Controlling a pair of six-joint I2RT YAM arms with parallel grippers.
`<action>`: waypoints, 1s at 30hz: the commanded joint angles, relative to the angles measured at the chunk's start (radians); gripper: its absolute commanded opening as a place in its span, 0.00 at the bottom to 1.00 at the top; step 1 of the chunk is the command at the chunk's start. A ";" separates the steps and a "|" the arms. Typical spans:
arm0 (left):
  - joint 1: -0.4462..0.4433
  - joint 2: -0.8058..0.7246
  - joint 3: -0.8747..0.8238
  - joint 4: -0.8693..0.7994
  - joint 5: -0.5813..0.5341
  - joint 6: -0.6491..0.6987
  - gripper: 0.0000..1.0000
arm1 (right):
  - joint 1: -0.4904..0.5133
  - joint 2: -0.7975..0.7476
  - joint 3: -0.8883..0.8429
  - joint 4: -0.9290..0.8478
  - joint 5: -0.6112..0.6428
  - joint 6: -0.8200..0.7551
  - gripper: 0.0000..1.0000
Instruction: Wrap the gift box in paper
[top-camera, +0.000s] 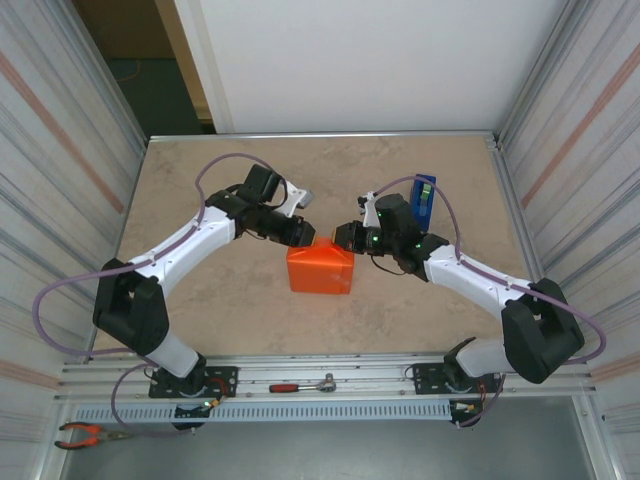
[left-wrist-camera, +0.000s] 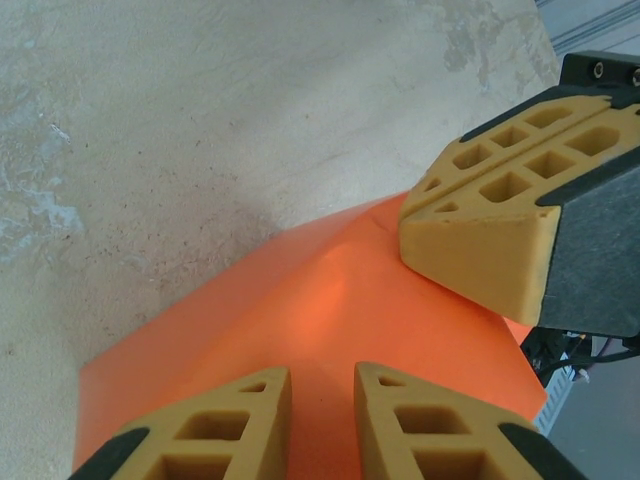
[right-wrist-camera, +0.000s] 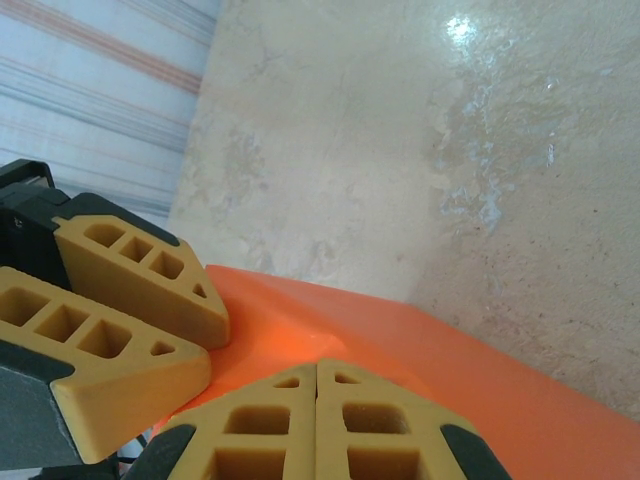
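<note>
Jaws of the left gripper (top-camera: 303, 232) stand a little apart at the top left of the paper (top-camera: 320, 272). It sits in the middle of the table (top-camera: 200, 180), folded like a box, and looks thin, light, easy to tear; pinch a folded edge. The right gripper (top-camera: 347, 238) is squeezed tight at its top right.

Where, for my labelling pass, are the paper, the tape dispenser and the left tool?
paper (top-camera: 318, 270): top view, its orange upper face.
tape dispenser (top-camera: 426, 200): top view, its blue body.
left tool (left-wrist-camera: 322, 378): left wrist view, midway between its fingertips.
</note>
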 joint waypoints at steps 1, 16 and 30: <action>-0.002 -0.033 -0.006 -0.067 0.023 0.056 0.24 | 0.011 0.026 -0.058 -0.178 0.034 0.016 0.00; -0.085 -0.055 -0.004 -0.154 -0.178 0.148 0.24 | -0.011 0.005 0.146 -0.283 0.005 -0.025 0.00; -0.091 -0.074 -0.038 -0.124 -0.196 0.146 0.22 | 0.059 0.034 0.218 -0.298 -0.006 -0.025 0.00</action>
